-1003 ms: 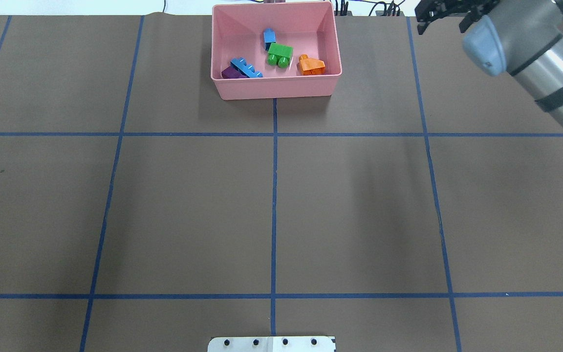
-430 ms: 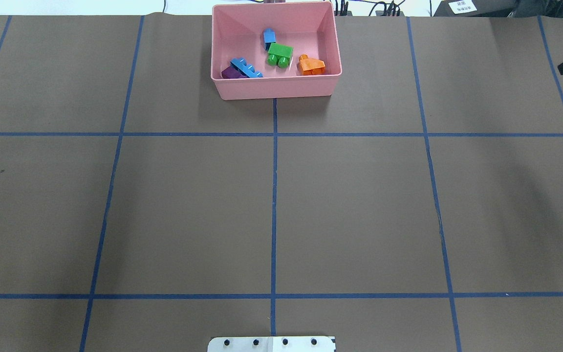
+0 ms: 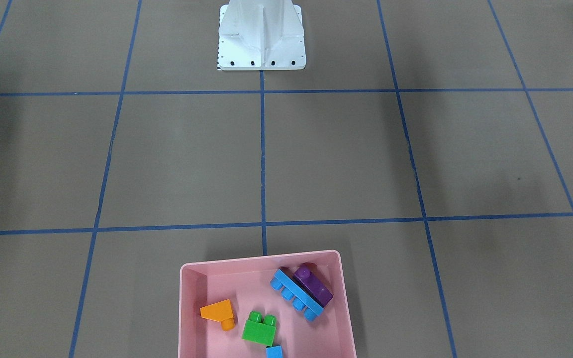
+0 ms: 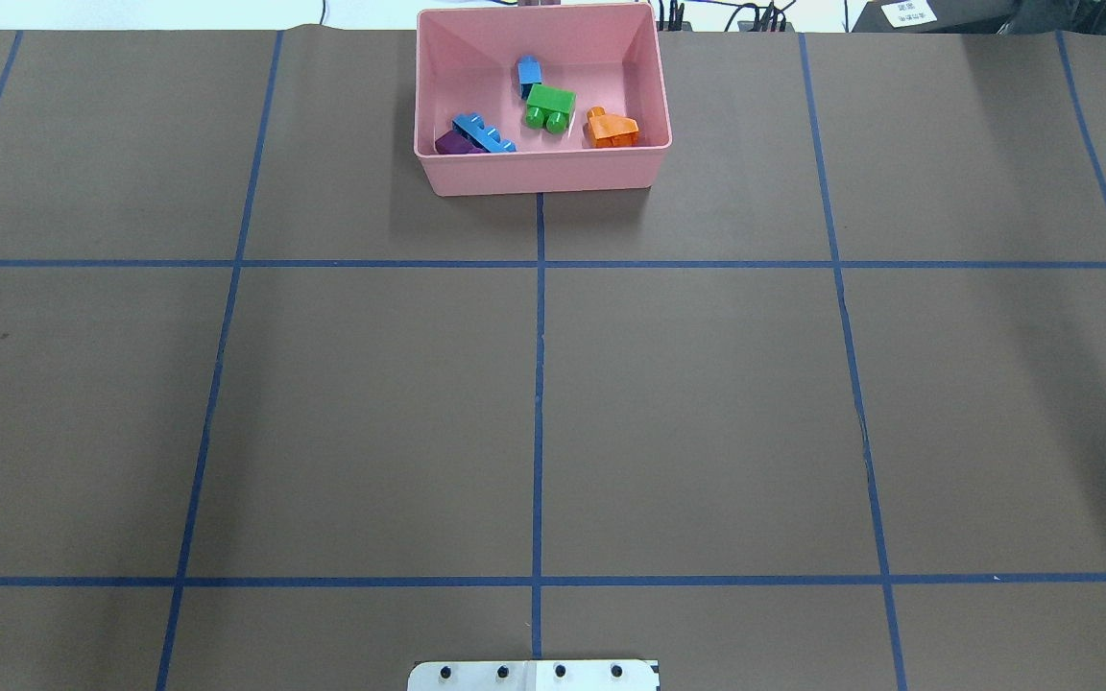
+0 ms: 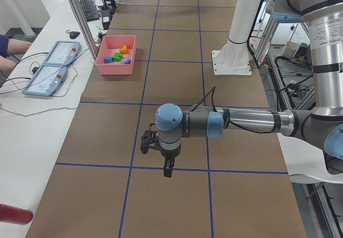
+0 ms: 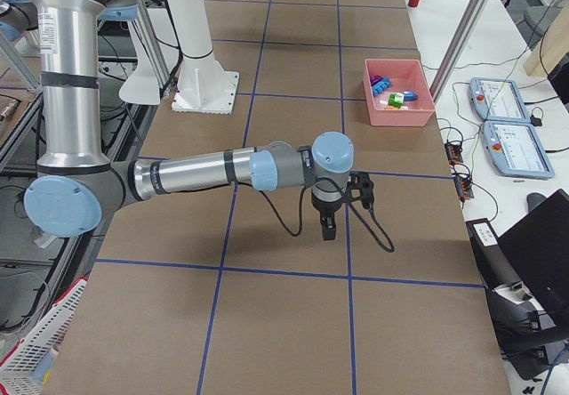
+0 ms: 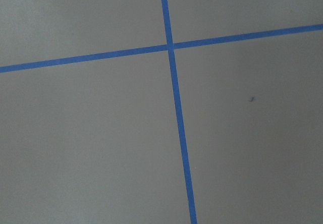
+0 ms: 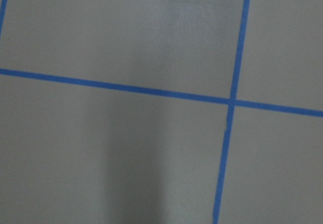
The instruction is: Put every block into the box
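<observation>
Overhead exterior view has the pink box (image 4: 543,175) at the far edge of the table (image 4: 707,384) from the robot, astride the middle blue tape line (image 4: 539,384). All five blocks lie inside it. The long blue block (image 4: 484,134) rests tilted in the box's near left corner, touching the purple block (image 4: 455,145) that lies alongside it. The green block (image 4: 550,104) sits near the middle of the floor, and the small blue block (image 4: 528,71) is just beside it, toward the far wall. The orange block (image 4: 611,128) lies by the right wall, apart from the green one. No block shows on the brown surface outside the box.

Neither arm shows in the overhead or the front-facing view. The left gripper (image 5: 168,171) appears only in the left side view: the near arm reaches out level over the table and the gripper points straight down close to a tape crossing, well apart from the box. Whether its fingers are apart or together cannot be told. The right gripper (image 6: 328,229) appears only in the right side view, likewise pointing down near a tape line and far from the box; its fingers cannot be judged either. Both wrist cameras show only brown surface with crossing blue tape. The white metal base (image 3: 261,40) stands at the robot's edge, on the middle line.
</observation>
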Controlling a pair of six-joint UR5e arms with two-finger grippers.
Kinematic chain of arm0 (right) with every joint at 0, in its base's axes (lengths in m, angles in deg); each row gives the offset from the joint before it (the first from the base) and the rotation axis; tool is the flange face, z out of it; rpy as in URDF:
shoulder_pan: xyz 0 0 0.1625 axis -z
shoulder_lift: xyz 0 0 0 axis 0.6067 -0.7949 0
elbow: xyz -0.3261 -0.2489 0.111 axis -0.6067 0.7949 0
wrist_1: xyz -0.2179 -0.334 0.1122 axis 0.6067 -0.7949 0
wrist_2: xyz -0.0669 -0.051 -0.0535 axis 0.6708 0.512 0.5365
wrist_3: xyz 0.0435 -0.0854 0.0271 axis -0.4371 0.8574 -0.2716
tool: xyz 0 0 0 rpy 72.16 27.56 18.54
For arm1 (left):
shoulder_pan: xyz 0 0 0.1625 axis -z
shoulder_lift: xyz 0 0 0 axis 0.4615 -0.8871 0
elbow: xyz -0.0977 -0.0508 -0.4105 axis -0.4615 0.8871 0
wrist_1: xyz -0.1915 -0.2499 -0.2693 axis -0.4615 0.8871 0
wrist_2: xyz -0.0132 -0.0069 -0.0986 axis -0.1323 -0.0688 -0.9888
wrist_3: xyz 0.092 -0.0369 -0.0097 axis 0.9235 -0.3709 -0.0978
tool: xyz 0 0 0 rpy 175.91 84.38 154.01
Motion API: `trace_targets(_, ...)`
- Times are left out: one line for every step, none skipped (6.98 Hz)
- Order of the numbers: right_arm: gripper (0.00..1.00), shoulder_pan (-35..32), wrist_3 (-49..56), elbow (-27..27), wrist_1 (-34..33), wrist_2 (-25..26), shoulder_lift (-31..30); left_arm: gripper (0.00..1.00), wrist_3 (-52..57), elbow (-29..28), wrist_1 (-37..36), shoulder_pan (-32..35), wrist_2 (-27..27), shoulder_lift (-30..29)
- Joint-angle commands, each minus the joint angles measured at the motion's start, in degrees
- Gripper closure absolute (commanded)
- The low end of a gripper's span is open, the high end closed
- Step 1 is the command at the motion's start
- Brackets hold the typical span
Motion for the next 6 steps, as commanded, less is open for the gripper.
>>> trace_targets(0.00, -5.4, 9.5, -1.4, 0.4, 5.3, -7.9, 0.00, -0.1, 0.5, 0.7, 0.4, -1.6, -0.2)
trace_targets(0.00, -5.3, 8.0, -2.8, -0.1, 5.7, -7.9, 0.00, 0.3, 1.1, 1.1, 0.3, -1.6, -0.3)
trace_targets(0.00, -5.3, 5.1, -3.2, 0.3, 5.8, -7.6, 0.00, 0.3, 1.7, 1.3, 0.3, -1.7, -0.4)
trace_targets(0.00, -5.3, 4.7, -3.8, 0.3, 5.2, -7.6, 0.00, 0.3, 2.0, 1.4, 0.4, -3.1, -0.2)
trace_targets(0.00, -5.3, 4.5, -3.8, 0.3, 4.8, -7.6, 0.00, 0.3, 1.9, 1.4, 0.4, -3.6, -0.1)
trace_targets(0.00, -5.3, 2.7, -3.8, 0.4, 4.7, -7.6, 0.00, 0.3, 1.9, 1.5, 0.3, -3.7, 0.0)
